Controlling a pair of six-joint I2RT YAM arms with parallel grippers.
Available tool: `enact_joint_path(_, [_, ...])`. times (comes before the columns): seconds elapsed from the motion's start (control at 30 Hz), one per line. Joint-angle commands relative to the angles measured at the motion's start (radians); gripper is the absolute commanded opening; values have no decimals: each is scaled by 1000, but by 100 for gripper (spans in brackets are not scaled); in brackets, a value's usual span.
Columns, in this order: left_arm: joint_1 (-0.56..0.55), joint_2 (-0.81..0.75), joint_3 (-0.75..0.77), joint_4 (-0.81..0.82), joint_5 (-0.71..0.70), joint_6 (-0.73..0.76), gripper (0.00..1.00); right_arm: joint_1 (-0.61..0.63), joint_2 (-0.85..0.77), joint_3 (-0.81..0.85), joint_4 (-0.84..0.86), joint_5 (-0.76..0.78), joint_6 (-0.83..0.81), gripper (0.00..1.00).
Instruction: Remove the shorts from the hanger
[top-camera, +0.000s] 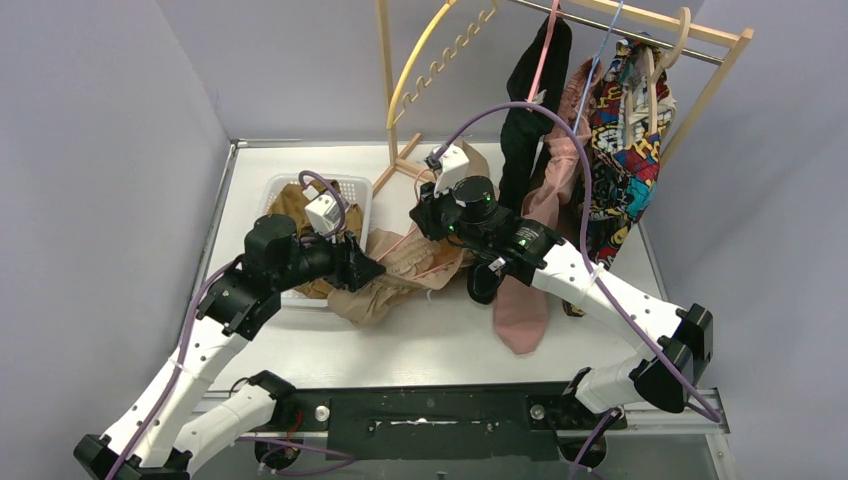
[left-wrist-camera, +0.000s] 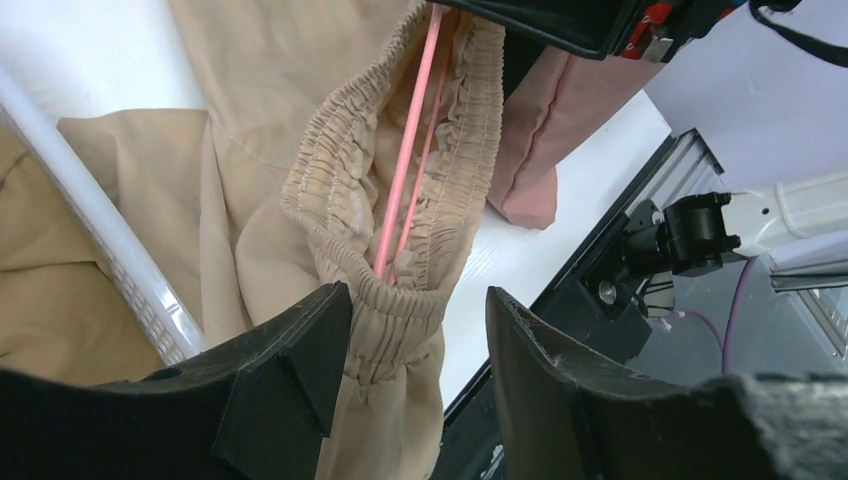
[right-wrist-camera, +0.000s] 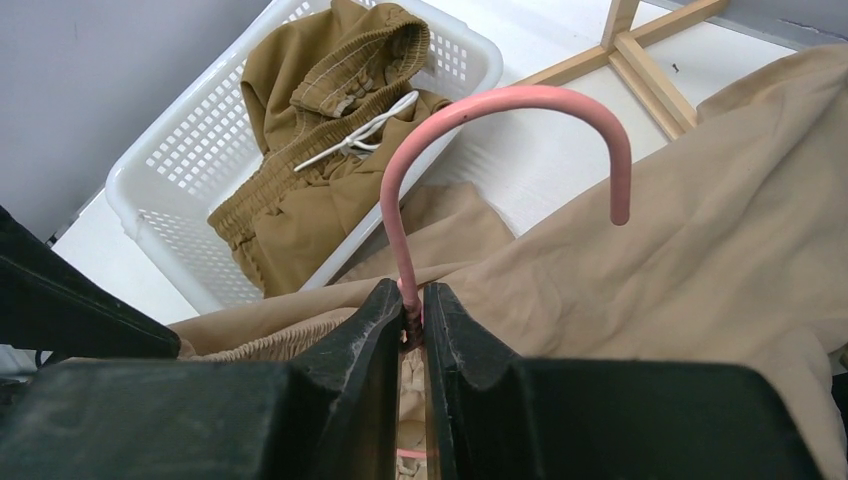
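Beige-tan shorts (top-camera: 400, 270) hang over the table, their gathered waist (left-wrist-camera: 400, 200) threaded on a pink wire hanger (right-wrist-camera: 480, 130). My right gripper (right-wrist-camera: 412, 305) is shut on the hanger's neck, just below its hook. My left gripper (left-wrist-camera: 415, 340) is open, its jaws either side of the waistband's lower edge, the left finger (left-wrist-camera: 300, 360) touching the fabric. Olive-brown shorts (right-wrist-camera: 320, 150) lie in the white basket (right-wrist-camera: 170, 160). Black shorts (top-camera: 530, 110) and dusty pink shorts (top-camera: 555, 170) hang on the rack.
A wooden clothes rack (top-camera: 640, 30) stands at the back right with a colourful printed garment (top-camera: 625, 140). A yellow hanger (top-camera: 430, 55) hangs at its left post. A pink cloth (top-camera: 522, 310) lies under my right arm. The table's black front rail (left-wrist-camera: 600, 270) is near.
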Motion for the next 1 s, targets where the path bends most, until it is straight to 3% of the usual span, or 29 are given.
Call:
enact_joint_path(0.0, [-4, 16, 54, -28, 36, 25, 49, 8, -54, 3, 95, -15, 34, 0])
enact_joint_path(0.1, [-5, 24, 60, -60, -14, 28, 30, 8, -56, 6, 95, -11, 34, 0])
enact_joint_path(0.2, [-5, 21, 52, -65, -34, 38, 24, 6, -61, 12, 87, -3, 37, 1])
enact_joint_path(0.37, [-4, 40, 76, -85, -48, 60, 1, 2, -76, 12, 108, 3, 46, 1])
enact_joint_path(0.6, [-5, -3, 65, -65, -79, 44, 0, -13, -69, 34, 88, 144, 35, 2])
enact_joint_path(0.97, [-5, -64, 73, -169, -108, 28, 0, -49, -57, 20, 168, 200, 41, 2])
